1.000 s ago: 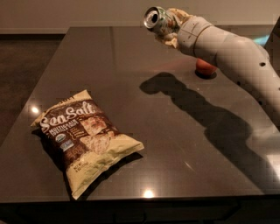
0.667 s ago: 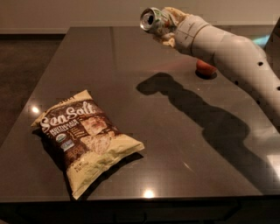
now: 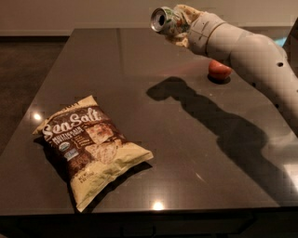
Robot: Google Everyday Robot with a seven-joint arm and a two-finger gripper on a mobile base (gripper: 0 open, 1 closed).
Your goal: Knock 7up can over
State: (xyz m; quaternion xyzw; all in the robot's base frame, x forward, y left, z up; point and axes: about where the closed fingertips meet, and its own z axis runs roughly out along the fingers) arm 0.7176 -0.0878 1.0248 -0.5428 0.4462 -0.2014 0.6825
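Gripper, camera view: The gripper (image 3: 176,22) hangs in the air over the far part of the table, at the top of the frame and right of centre, closed around the 7up can (image 3: 163,19).

Fingers: The pale, cream-coloured fingers (image 3: 185,11) wrap the rear half of the can, one showing above it and one below. They are only as far apart as the can's body, and they press against it.

7up can: It is lifted clear of the tabletop and lies on its side in the grasp. Its silver top and rim face left and toward the camera, and the green and white label runs back into the fingers. It touches nothing but the gripper.

Arm: The white, jointed arm (image 3: 242,49) reaches in from the right edge and slopes up and left to the wrist behind the can.

Apple: A round red apple (image 3: 219,69) sits on the table below the arm, to the right of the can and lower, and apart from it.

Chip bag: A brown and cream bag of sea salt chips (image 3: 91,145) lies flat near the front left of the table, well apart from the can and the apple.

Table: The dark, glossy table (image 3: 107,56) fills most of the frame, with small bright glints near its front edge.

Shadow: The arm's dark shadow (image 3: 195,104) falls across the middle of the table, between the chip bag and the apple.
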